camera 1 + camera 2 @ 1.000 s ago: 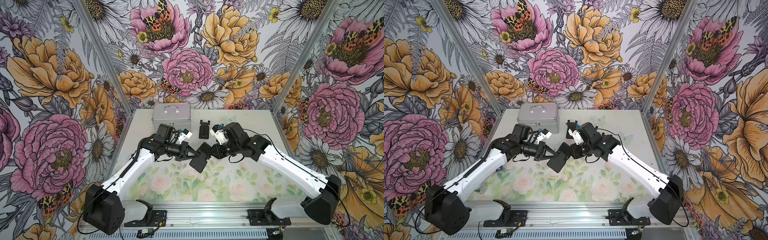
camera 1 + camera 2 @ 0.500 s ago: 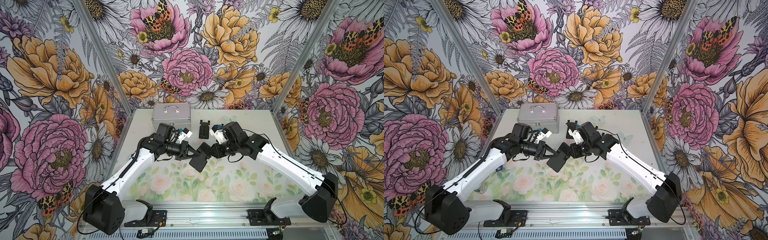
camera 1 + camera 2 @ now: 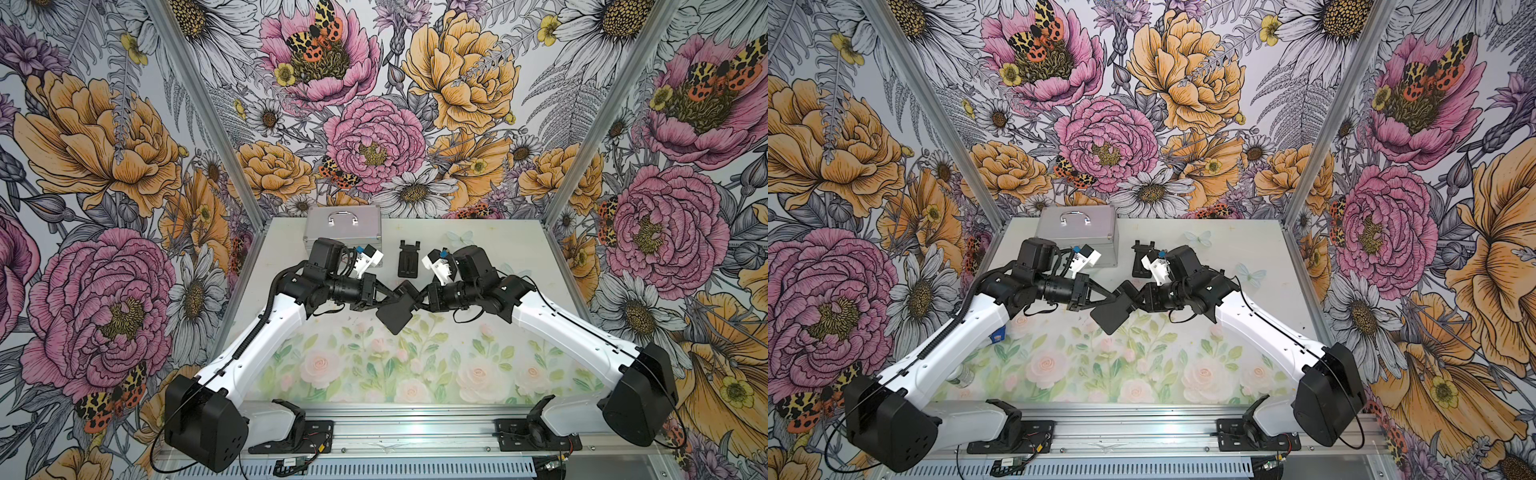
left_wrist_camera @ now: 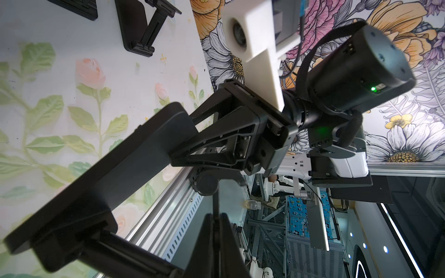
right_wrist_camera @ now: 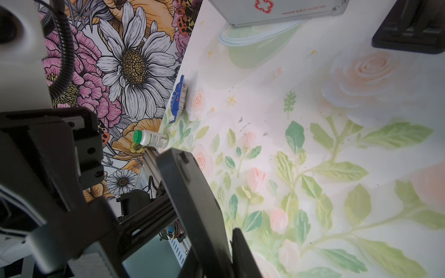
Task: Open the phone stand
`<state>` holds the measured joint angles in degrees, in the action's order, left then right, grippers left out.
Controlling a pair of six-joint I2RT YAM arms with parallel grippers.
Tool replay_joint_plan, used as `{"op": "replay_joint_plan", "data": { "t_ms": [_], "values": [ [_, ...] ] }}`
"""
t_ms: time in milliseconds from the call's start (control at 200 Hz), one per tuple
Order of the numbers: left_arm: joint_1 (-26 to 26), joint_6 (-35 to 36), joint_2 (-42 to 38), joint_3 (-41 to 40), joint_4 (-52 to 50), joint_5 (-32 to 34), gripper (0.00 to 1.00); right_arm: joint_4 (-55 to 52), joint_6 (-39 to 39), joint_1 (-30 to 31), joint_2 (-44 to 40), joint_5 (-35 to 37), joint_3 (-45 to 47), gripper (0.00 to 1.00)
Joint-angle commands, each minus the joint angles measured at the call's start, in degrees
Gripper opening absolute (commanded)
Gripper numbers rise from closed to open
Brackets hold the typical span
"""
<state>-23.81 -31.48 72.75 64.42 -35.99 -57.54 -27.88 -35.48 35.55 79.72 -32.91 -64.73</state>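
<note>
Mid-air over the surface (image 3: pixel 478 332) centre, phone stand (image 3: pixel 395 312) hangs between my arms, long axis roughly 1-to-7 o'clock. Left end effector (image 3: pixel 388 293) pinched shut on it from 9, right end effector (image 3: pixel 417 297) clamped on it from 3. Both equally near; I reckon the opening pull goes crosswise.

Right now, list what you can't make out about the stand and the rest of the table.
Hinge of the stand: both top views, under the left gripper and right gripper.
Contact of the right gripper: right wrist view, blurred, cut by the bottom edge.
Label on the bottle: right wrist view, too small.
Print on the case: right wrist view, cut by the top edge.
</note>
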Motion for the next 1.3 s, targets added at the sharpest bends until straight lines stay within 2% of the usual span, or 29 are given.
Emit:
{"op": "replay_joint_plan", "data": {
  "t_ms": [0, 270, 600, 670, 705, 760, 795, 836, 976, 1121, 1296],
  "values": [
    [-1.7, -2.0, -2.8, 3.8, 9.8, -6.2, 0.0, 5.9, -5.9, 0.5, 2.9, 3.1, 1.4, 0.0],
    [-1.6, -5.2, -1.7, 4.1, 15.3, -5.8, 0.0, 6.4, -6.3, 1.5, 3.8, 3.1, 1.7, 0.0],
    [-0.6, -6.6, -3.3, 0.9, 16.9, -3.3, 0.0, 6.4, -7.1, 1.3, 3.5, 3.7, 1.7, 0.0],
    [0.2, -6.7, -3.8, 0.0, 16.9, -1.7, 0.11, 6.3, -7.7, 1.2, 3.6, 3.9, 1.0, 0.0],
    [0.7, -6.9, -4.3, -0.4, 16.9, -0.6, 0.3, 6.3, -8.2, 0.9, 3.6, 4.1, 0.6, 0.0],
    [1.8, -7.3, -5.2, -1.1, 16.9, 1.8, 0.69, 6.2, -8.8, 0.6, 3.7, 4.4, 0.0, 0.0],
    [2.5, -7.6, -5.9, -1.4, 17.0, 3.6, 0.86, 6.2, -9.4, 0.1, 3.6, 4.5, -0.2, 0.0],
    [3.3, -8.0, -6.8, -1.7, 17.0, 5.8, 0.98, 6.2, -10.1, -0.5, 3.4, 4.7, -0.4, 0.0],
    [6.3, -8.9, -9.7, -2.4, 17.0, 11.7, 0.99, 6.2, -11.8, -3.8, 1.4, 5.1, -0.5, 0.0],
    [7.3, -8.8, -11.1, -3.3, 17.0, 13.9, 0.99, 6.3, -13.4, -8.0, -0.7, 3.5, 0.6, 0.0],
    [8.5, -7.6, -13.4, -4.7, 13.8, 19.9, 0.99, 7.9, -15.1, -8.9, 1.0, 0.1, 3.9, 0.0]
  ]
}}
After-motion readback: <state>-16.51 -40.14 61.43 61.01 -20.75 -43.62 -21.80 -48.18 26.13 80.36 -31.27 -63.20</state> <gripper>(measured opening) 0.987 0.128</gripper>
